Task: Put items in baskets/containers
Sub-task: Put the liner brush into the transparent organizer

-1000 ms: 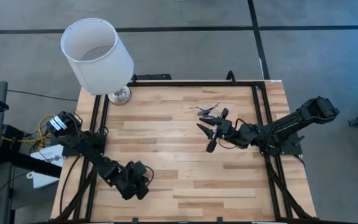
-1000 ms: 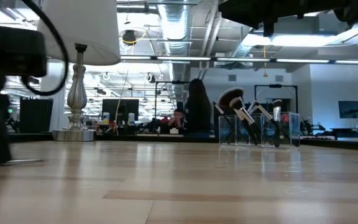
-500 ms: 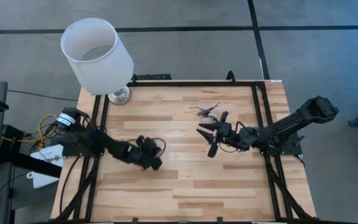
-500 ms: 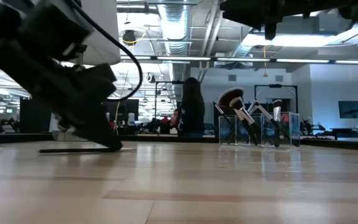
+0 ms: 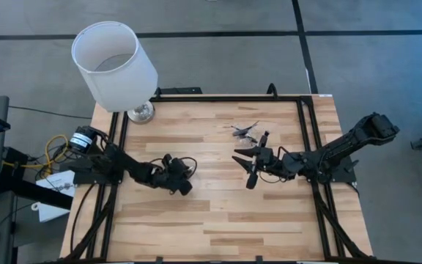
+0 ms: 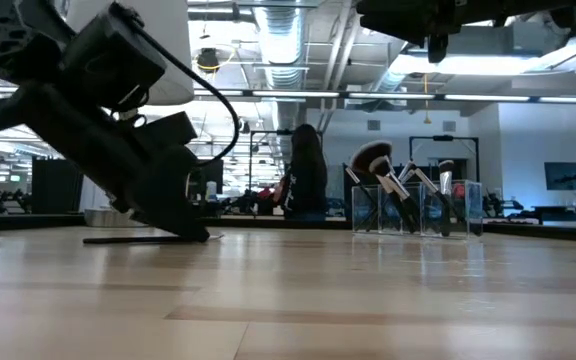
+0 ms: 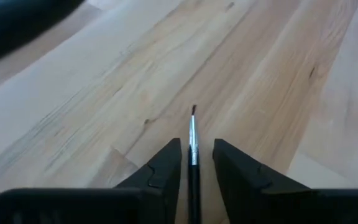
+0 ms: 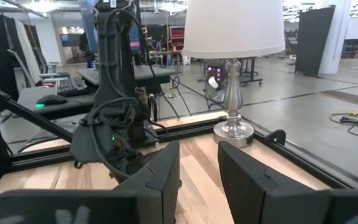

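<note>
Two arms (image 5: 134, 172); one lamp (image 5: 116, 66); one clear container (image 6: 418, 208) (brushes inside uncountable); one loose brush (image 7: 193, 149).

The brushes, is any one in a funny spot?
Yes. One thin brush lies flat on the table, between the left gripper fingers, while the others stand in the clear container.

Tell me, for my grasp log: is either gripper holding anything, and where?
Nothing is gripped. A brush lies handle-first between the left gripper's open fingers, a gap on either side. The right gripper is open, empty.
</note>
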